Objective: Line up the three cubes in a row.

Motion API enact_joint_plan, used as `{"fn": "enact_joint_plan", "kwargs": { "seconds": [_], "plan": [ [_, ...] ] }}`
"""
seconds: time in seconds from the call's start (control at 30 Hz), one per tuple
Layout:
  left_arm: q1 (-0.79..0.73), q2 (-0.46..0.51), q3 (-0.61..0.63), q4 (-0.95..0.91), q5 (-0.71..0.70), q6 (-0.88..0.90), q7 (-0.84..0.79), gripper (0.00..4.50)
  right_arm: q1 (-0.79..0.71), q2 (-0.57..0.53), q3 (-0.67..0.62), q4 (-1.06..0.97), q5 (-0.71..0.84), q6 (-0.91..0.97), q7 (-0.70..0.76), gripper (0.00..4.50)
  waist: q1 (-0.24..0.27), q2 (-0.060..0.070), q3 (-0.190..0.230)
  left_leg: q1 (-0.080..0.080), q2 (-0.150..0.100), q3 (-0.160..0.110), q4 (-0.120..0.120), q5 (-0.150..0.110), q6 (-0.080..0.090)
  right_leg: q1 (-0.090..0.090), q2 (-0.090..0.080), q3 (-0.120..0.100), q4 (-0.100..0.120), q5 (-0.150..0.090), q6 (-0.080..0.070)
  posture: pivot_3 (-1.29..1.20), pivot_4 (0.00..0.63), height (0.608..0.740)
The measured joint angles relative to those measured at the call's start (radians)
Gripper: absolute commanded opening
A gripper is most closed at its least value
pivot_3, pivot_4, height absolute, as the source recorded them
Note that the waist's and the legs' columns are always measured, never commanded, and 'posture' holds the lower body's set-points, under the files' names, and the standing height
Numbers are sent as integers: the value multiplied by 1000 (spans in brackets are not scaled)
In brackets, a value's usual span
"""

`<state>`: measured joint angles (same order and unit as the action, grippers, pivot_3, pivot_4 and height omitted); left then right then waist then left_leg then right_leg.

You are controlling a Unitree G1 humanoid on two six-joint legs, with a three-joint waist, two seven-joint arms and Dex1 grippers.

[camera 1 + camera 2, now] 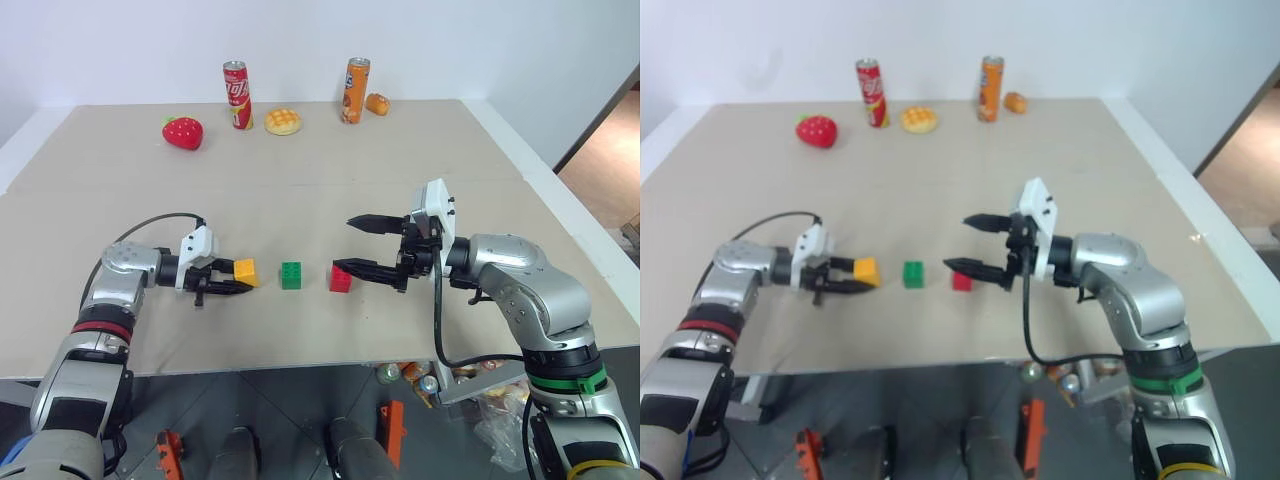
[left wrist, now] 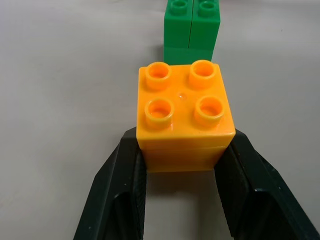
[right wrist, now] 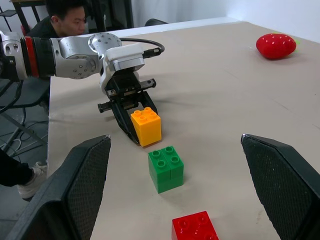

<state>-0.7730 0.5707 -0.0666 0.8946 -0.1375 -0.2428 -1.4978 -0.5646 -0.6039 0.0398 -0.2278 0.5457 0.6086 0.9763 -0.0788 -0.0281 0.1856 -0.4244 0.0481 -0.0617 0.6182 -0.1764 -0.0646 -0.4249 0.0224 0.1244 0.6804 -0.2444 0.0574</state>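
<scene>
Three studded cubes sit in the front middle of the table. My left gripper is shut on the yellow-orange cube, its black fingers pressing both sides, low at the tabletop. The green cube stands just to the right of it with a small gap between them. Further right is the red cube. My right gripper hovers open just right of the red cube, pointing left, lower finger close over that cube, nothing held. In the right wrist view the yellow-orange, green and red cubes lie roughly in one line.
Along the back of the table stand a red toy strawberry, a red can, a yellow bun, an orange can and a small orange item. The table's front edge is close. A person sits to the left of the table.
</scene>
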Motion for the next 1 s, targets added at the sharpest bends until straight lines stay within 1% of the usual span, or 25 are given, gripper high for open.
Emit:
{"fn": "enact_joint_plan", "kwargs": {
  "seconds": [0.3,1.0],
  "plan": [
    [3,0,0,1,7,3,28,1331,0,0,0,0,0,0,1,4346,0,0,0,0,0,0,0,0,0,0,0,0,0,0,0,0,150,740],
    [1,0,0,-1,9,24,35,1331,0,0,0,0,0,0,1,4346,0,0,0,0,0,0,0,0,0,0,0,0,0,0,0,0,150,740]
  ]
}}
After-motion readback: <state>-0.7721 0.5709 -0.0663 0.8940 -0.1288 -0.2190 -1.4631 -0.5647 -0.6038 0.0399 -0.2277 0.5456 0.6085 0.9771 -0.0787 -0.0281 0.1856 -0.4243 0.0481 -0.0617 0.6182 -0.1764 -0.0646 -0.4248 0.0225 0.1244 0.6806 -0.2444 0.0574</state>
